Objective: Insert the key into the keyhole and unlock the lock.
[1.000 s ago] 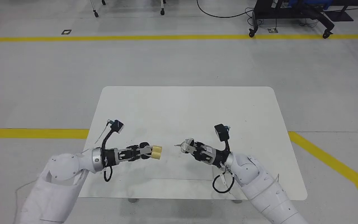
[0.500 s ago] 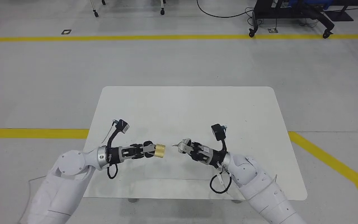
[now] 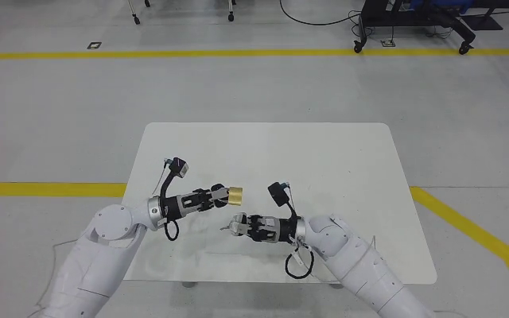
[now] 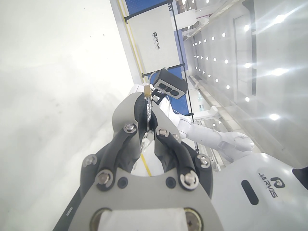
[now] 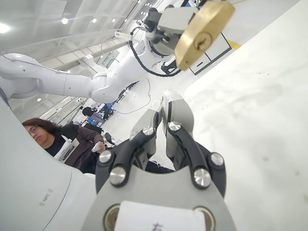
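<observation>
A brass padlock (image 3: 235, 193) hangs above the white table (image 3: 334, 159), and my left gripper (image 3: 219, 195) is shut on it. From the left wrist, just a sliver of the padlock (image 4: 146, 92) sticks out past the gripper (image 4: 144, 98). My right gripper (image 3: 236, 226) is shut on a thin key (image 3: 226, 229), a little nearer the table's front edge than the lock. In the right wrist view the padlock (image 5: 204, 32) turns its keyhole (image 5: 201, 43) toward the right gripper (image 5: 163, 102). The key (image 5: 163, 111) shows edge-on between the fingers, apart from the lock.
Both arms hover over the front half of the table. Its front edge (image 3: 238, 280) lies some way below the right gripper in the top view. Yellow floor lines (image 3: 56, 189) run beside the table.
The left arm carried the padlock right and slightly away from the front edge. The right arm swung left and toward the front edge, so the key now sits just below the lock in the top view.
</observation>
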Tool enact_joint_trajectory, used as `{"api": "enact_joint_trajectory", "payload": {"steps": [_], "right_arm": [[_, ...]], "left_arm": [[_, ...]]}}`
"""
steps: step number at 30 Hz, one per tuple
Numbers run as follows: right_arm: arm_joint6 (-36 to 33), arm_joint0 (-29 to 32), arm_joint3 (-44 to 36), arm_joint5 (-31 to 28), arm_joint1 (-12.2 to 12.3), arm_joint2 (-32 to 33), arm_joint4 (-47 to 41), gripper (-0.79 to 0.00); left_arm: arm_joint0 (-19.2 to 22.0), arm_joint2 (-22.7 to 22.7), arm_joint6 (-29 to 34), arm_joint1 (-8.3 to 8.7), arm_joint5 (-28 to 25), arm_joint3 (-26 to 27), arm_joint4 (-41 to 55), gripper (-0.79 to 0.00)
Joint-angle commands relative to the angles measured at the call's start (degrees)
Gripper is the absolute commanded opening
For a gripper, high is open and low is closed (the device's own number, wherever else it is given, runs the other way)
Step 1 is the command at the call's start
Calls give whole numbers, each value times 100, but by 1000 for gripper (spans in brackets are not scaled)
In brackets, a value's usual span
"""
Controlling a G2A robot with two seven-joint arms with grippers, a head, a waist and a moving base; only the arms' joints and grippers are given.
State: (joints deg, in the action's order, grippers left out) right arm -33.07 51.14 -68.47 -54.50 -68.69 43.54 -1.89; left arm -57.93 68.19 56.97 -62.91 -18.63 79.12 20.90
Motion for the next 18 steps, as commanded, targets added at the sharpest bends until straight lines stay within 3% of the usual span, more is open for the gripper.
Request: {"api": "enact_joint_trajectory", "payload": {"steps": [1, 13, 18], "right_arm": [[29, -35, 16, -24, -17, 6, -57, -785], [250, -64, 170, 26, -50, 195, -212, -785], [-134, -51, 76, 175, -54, 73, 2, -785]], "left_arm": [[8, -13, -18, -1, -39, -50, -51, -785], [-84, 164, 278, 49, -321, -304, 115, -785], [-53, 191, 308, 50, -307, -381, 247, -785]]}}
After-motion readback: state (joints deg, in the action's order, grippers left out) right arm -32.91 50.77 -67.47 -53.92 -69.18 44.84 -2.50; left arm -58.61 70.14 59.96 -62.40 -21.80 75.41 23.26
